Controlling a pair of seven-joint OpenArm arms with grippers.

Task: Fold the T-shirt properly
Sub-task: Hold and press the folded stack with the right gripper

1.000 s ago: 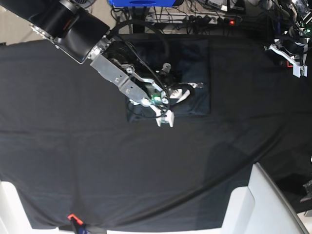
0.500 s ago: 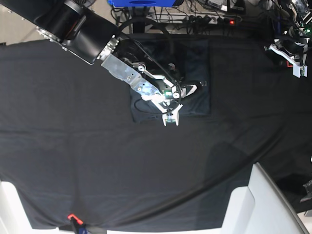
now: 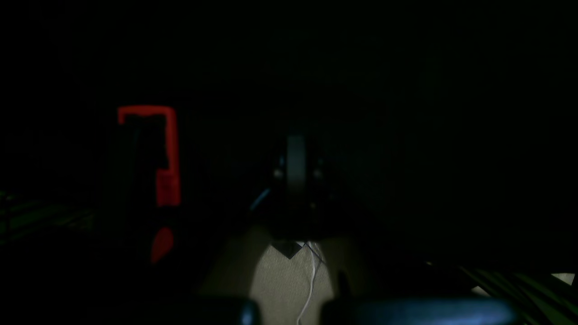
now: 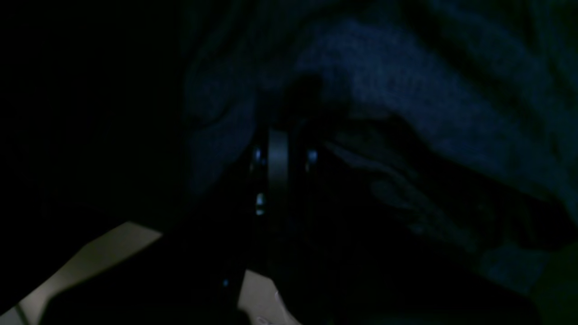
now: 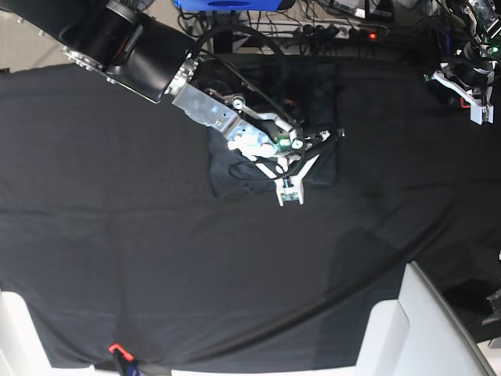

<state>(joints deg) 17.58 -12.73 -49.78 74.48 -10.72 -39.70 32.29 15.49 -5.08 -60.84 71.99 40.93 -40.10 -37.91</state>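
The T-shirt (image 5: 319, 98) lies folded into a dark bluish rectangle at the back middle of the black tablecloth (image 5: 117, 235). My right arm reaches across it from the upper left. My right gripper (image 5: 289, 196) points down at the shirt's front edge, right of centre. In the right wrist view the right gripper (image 4: 277, 153) looks shut, with rumpled T-shirt cloth (image 4: 384, 76) just beyond it; whether any cloth is pinched cannot be made out. My left gripper (image 5: 476, 113) hangs at the far right edge, away from the shirt. In the dark left wrist view the left gripper (image 3: 295, 167) looks shut and empty.
White furniture (image 5: 423, 329) stands at the front right and another white piece (image 5: 16, 337) at the front left. Cables and a power strip (image 5: 344, 31) run behind the table. A red shape (image 3: 167, 153) glows in the left wrist view.
My right gripper has slid rightward along the shirt's front edge, and the arm has swung with it. The left arm has not moved.
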